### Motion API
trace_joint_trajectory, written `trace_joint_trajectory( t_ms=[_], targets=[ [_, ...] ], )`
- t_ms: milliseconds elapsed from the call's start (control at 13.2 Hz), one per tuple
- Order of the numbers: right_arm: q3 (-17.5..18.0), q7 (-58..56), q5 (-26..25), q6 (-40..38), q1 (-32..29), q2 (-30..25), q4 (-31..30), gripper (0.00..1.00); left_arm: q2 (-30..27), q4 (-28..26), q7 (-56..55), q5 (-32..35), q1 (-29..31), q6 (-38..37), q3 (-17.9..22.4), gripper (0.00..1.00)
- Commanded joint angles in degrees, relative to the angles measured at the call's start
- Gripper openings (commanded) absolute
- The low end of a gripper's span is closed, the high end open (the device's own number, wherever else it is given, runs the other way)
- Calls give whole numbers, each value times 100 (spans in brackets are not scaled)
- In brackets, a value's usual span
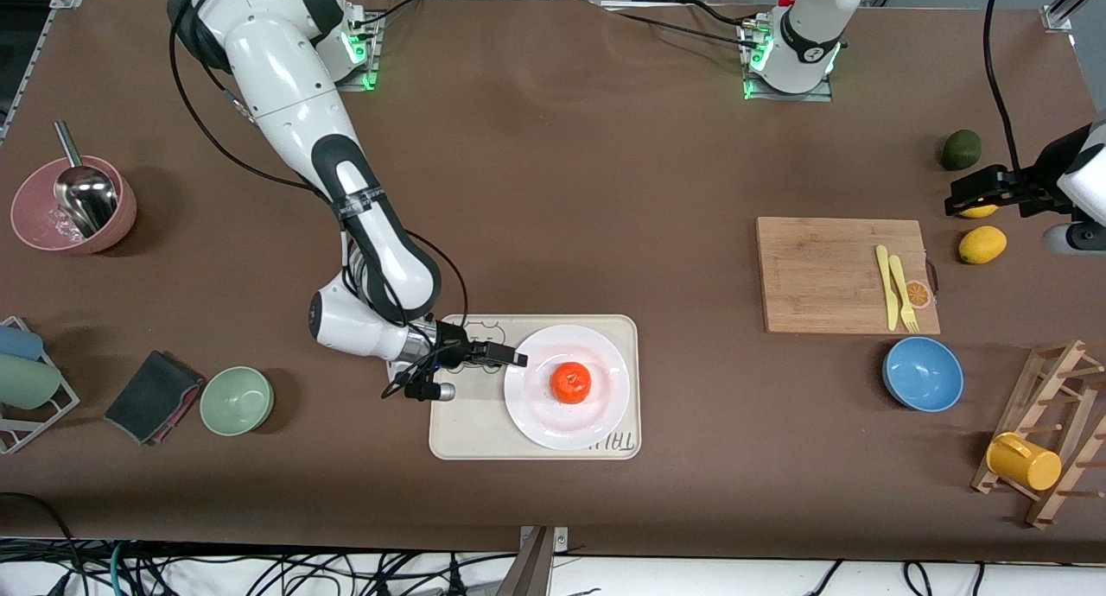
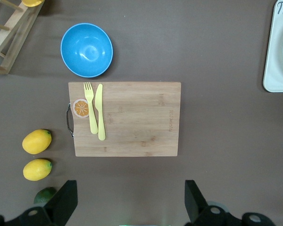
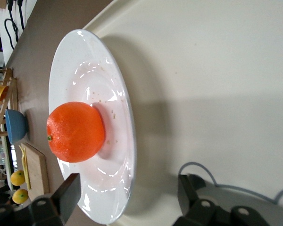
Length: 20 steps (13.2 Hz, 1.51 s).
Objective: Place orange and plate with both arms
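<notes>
The orange (image 1: 571, 382) lies in the middle of the white plate (image 1: 553, 432), which rests on a cream tray (image 1: 467, 423) near the table's front edge. My right gripper (image 1: 511, 357) is low at the plate's rim on the side toward the right arm's end. It is open, with one finger on each side of the rim and neither pressing it. In the right wrist view the orange (image 3: 75, 132) sits on the plate (image 3: 85, 61), whose edge passes between the spread fingers of the right gripper (image 3: 127, 193). My left gripper (image 1: 953, 205) hangs open and empty over a lemon (image 1: 982, 244); it (image 2: 131, 197) holds nothing.
A wooden cutting board (image 1: 842, 272) holds a yellow knife and fork. A blue bowl (image 1: 922, 373) and a rack with a yellow mug (image 1: 1024, 460) stand nearer the camera. A green fruit (image 1: 961, 149), a green bowl (image 1: 237, 400), a dark cloth (image 1: 154, 396) and a pink bowl (image 1: 73, 206) also stand about.
</notes>
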Motion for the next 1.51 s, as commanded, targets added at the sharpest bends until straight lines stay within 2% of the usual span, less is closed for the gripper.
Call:
trace_joint_trajectory(
  t_ms=[0,75,226,377,528,755,906,1208,1283,1434],
  targets=[
    [-97,366,-1026,-25,50,-484,-361,100,21,146,120,-100,7,-119,13,100],
    [-105,647,-1552,-25,85,-598,-361,100,21,146,120,-100,7,-119,13,100],
    [-105,1201,-2948,-95,147,-800,-353,100,21,146,120,-100,7,-93,13,100],
    [-254,1283,-4241,-593,138,-1072,-309,100,30,146,129,-65,7,3,4,100],
    [-578,1309,-5009,-1348,130,-1450,-291,100,30,146,129,-56,7,30,4,100],
    [-1088,1292,-5809,-2841,130,-2248,-274,100,30,146,111,-38,7,30,4,100],
    [-1404,1301,-5970,-3651,129,-2663,-116,100,21,146,111,-38,16,30,4,100],
    [-1468,1248,-5952,-4925,-607,-3761,-361,100,-5,155,59,-38,24,21,4,100],
    [-1459,1213,-5987,-5121,-800,-3920,-370,100,-31,155,58,-30,24,21,-13,100],
    [-1450,1256,-6005,-5036,-1012,-4227,-588,100,-40,155,58,-38,24,21,-5,100]
  ],
)
